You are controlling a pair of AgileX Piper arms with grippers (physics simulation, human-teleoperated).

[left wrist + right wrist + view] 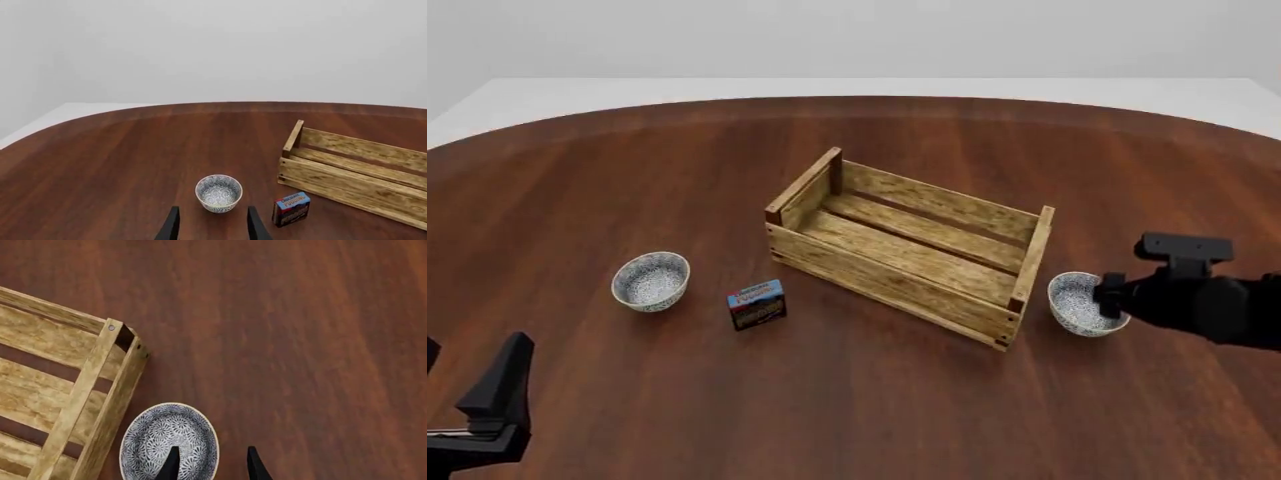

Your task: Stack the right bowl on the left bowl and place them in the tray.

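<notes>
The left bowl (650,281), white with a fine blue pattern, stands upright on the table, left of the tray (888,283). In the left wrist view that bowl (218,192) lies just ahead of my open left gripper (213,228), which is low at the near left (503,377) and well short of it. The matching right bowl (1077,304) sits against the wooden slat tray's right end. My right gripper (1110,296) hovers over it, open. One finger is above the right bowl's (168,437) inside and the other finger (254,466) is outside the rim.
A small blue-and-red box (757,304) stands between the left bowl and the tray, also seen beside the tray (353,181) in the left wrist view. The tray's corner post (80,390) is close beside the right bowl. The dark wooden table (868,400) is rounded at the far edge.
</notes>
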